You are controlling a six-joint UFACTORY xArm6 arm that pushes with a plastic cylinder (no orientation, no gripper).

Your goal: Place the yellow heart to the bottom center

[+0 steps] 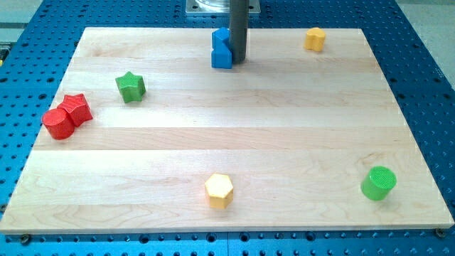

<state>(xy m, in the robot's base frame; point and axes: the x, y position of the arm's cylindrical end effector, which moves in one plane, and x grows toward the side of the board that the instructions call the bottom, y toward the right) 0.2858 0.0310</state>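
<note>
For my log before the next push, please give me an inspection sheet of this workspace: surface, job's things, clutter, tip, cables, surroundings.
Surface: light wooden board, flat, nothing spilled.
Job's things: two yellow blocks; which is the heart I cannot tell. One yellow block lies near the view's top right; the other yellow block, six-sided, lies at the bottom centre.
Clutter: blue block at top centre; green star on the left; red block touching red cylinder at the left edge; green cylinder at bottom right.
Tip: my tip is against the blue block's right side, far from both yellow blocks.
Cables: nothing seen.
Surroundings: blue perforated table around the board.
</note>
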